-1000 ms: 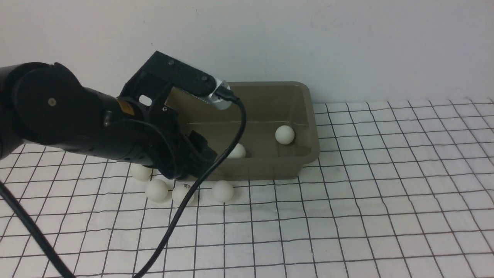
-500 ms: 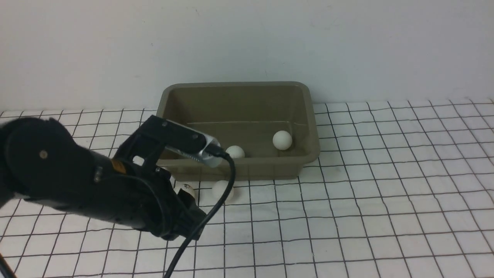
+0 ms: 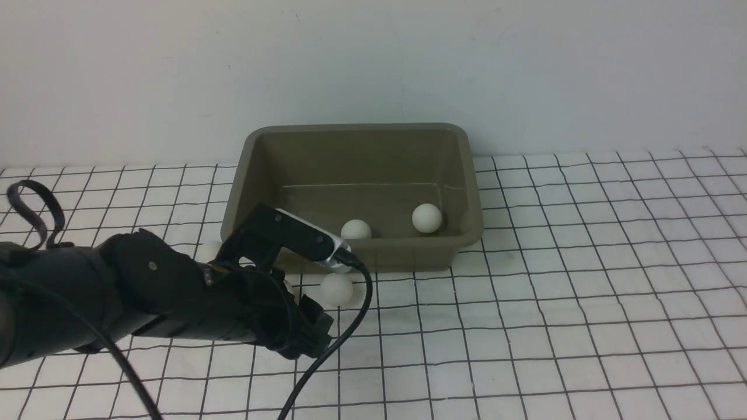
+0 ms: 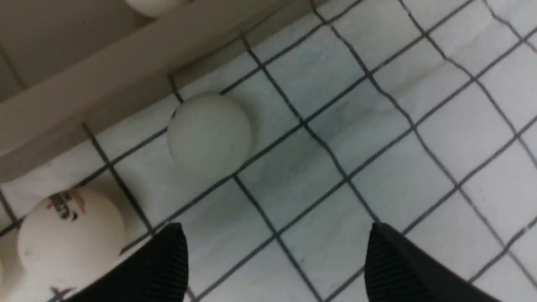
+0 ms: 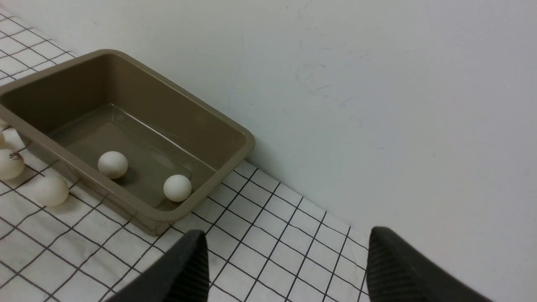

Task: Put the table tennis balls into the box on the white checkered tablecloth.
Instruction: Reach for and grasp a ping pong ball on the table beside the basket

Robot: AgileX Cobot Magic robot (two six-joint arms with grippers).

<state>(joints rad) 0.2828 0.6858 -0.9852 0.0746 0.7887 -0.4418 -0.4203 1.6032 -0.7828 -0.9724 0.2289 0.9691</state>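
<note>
While one boxed ball (image 3: pixel 355 229) and a second boxed ball (image 3: pixel 426 217) already sit on the floor of the box (image 3: pixel 356 128), the front view has the left gripper (image 3: pixel 306 335) low over the white checkered tablecloth (image 3: pixel 554 291), short of a plain ball (image 3: pixel 337 289) lying on the cloth just beside the box's near wall; that ball lies ahead of the fingertips, toward the box and a little to the robot's right; a half-hidden ball (image 3: pixel 207 251) shows behind the arm; no right arm appears here, so the left arm is judged the nearer; from the left wrist, the fingers (image 4: pixel 168 268) stand wide apart with only bare cloth between them, holding nothing; the plain ball is beyond the tips and off the centre line, toward the finger beside a printed ball (image 4: pixel 69 237); being round, it offers no long axis, so the reach likely needs only a forward advance with a slight sideways shift; from the right wrist, the right gripper (image 5: pixel 289 272) hangs released and empty, well apart from the box, with both boxed balls in sight
</note>
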